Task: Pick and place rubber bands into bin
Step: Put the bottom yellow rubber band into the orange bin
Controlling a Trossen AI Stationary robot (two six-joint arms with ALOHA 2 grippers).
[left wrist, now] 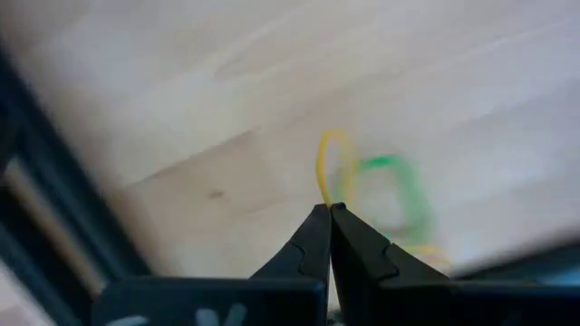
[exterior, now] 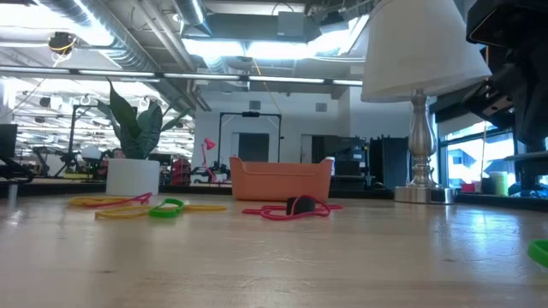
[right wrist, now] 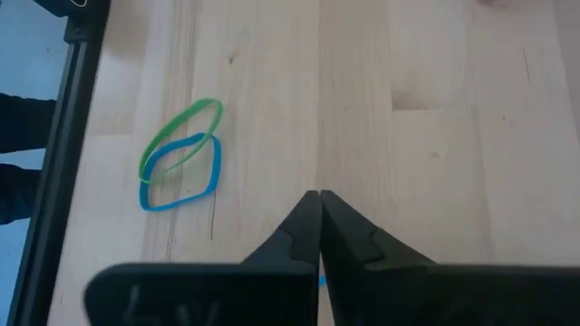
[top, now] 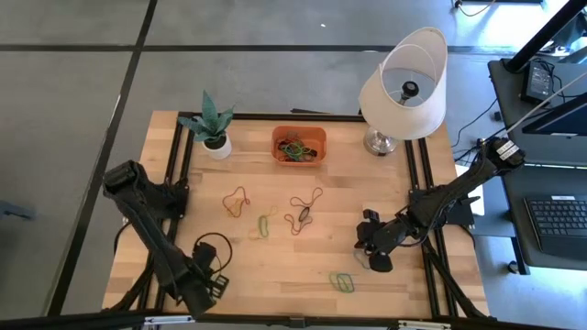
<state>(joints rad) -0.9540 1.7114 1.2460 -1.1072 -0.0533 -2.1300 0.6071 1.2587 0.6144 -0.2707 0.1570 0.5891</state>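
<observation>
Partway through this one, I reckon. The small orange rectangular plastic bin (top: 299, 134) is sitting at the far edge of the wooden table (top: 404, 174), between the potted plant in its white pot (top: 215, 139) and the white-shaded lamp (top: 405, 78). It's holding a tangle of thin rubber bands (top: 294, 149), green and dark ones at least, too bunched to count.

Loose ones I'm counting on the table:
- a red and orange pair (top: 237, 202)
- a yellow and green pair (top: 264, 225)
- a long red loop (top: 306, 203) with a small black one (top: 302, 217) lying on it
- a green and blue pair (right wrist: 181, 156) near the front edge

So eight are waiting, I think, though twisted ones could be hiding another.

My left gripper (left wrist: 330, 208) is hovering over the near left corner with its fingers pressed together. In the left wrist view the yellow band is lining up right at the tips, but I'm not able to tell whether it's pinched or just lying beyond.

My right gripper (right wrist: 319, 195) is hanging low over the near right side, fingers also pressed together with nothing in them, and the green and blue pair is lying just beside it.

One bin, one lamp, one plant.
</observation>
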